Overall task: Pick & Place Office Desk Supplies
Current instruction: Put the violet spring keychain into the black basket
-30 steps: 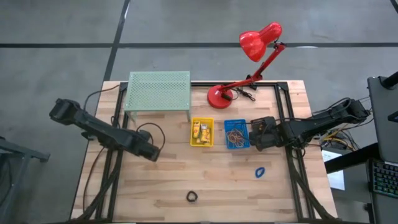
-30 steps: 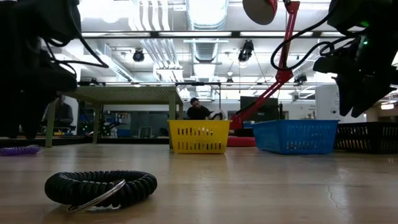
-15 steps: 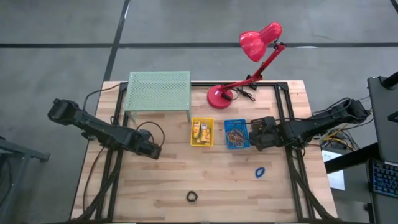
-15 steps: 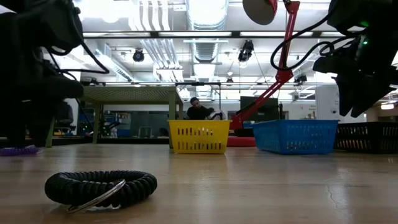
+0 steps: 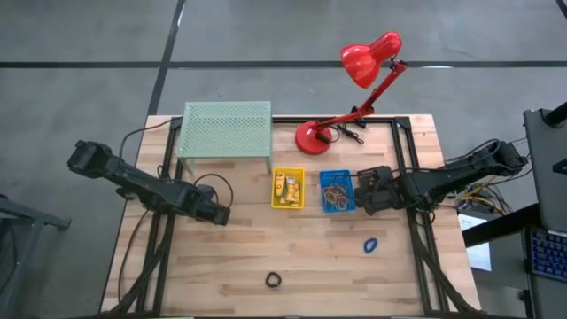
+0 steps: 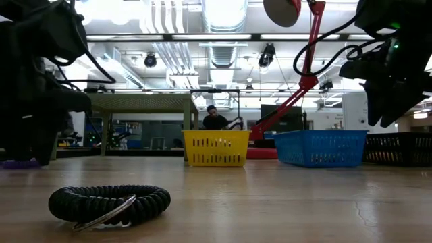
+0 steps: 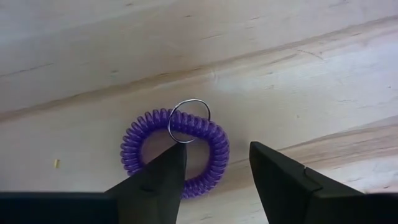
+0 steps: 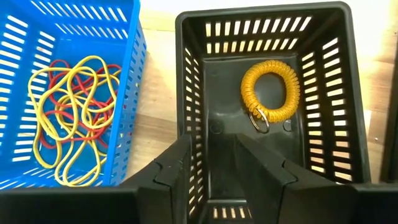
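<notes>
At nine o'clock on the table, the left gripper stands open over the purple coil ring, one finger overlapping it; at three o'clock, the right gripper, empty with jaws parted, hangs over the black bin containing a yellow coil ring.

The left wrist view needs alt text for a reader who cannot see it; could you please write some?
A purple coiled wrist band with a metal key ring lies flat on the pale wooden table. The left tool is just above it, its two dark fingers open, one overlapping the coil's edge.
</notes>
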`<state>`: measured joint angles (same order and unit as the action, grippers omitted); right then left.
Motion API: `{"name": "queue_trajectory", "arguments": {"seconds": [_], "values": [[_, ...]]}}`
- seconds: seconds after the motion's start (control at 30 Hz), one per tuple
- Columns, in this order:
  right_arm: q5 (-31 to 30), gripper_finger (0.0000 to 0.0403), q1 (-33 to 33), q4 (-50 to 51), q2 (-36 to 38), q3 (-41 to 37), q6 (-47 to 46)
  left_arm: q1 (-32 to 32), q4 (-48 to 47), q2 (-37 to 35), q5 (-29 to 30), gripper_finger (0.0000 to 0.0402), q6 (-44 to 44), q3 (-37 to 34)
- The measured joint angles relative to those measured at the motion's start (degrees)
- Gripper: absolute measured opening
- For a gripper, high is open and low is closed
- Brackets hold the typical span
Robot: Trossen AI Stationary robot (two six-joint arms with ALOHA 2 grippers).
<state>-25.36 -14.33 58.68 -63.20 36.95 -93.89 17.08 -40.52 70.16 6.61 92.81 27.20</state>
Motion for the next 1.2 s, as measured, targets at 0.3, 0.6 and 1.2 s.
{"name": "queue_trajectory", "arguments": {"seconds": [0.3,0.6,1.2], "values": [[0.00,0.0127,-0.02,-0.65,0.00,0.00,0.00,0.00,-0.22,-0.02,-0.07,0.0116,-1.92,0.14],[0.00,0.0114,0.00,-0.79,0.00,0.00,0.00,-0.02,1.71,-0.09,-0.39,0.0009,-1.26,0.18],[0.00,0.0123,0.00,-1.09,0.00,0.00,0.00,-0.02,2.12,-0.09,-0.22,0.0042,-0.85,1.82]]}}
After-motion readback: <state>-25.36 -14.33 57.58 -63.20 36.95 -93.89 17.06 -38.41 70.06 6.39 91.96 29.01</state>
